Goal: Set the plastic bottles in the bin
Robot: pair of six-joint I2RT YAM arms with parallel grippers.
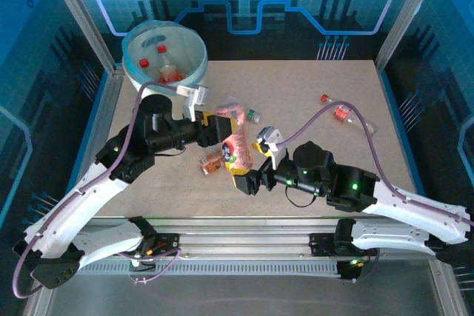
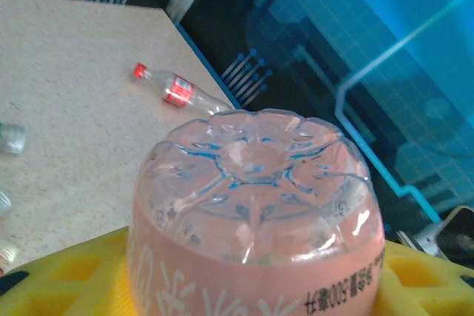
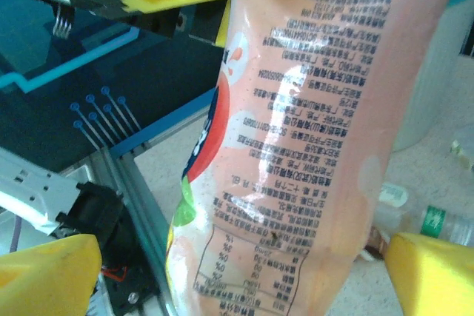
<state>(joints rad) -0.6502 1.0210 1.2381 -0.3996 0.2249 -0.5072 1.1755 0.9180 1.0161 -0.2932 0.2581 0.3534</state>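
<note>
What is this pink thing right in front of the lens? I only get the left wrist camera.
Observer: A pink bottle, held by the left gripper. From the top camera, the right gripper sits at its other end.
Operator: Is that one squeezing it too?
Observer: No. In the right wrist view its yellow fingers stand wide on either side of the bottle, with gaps.
Operator: Where is it meant to go?
Observer: The top camera shows a white bin at the far left, with red-capped bottles already inside.
</note>
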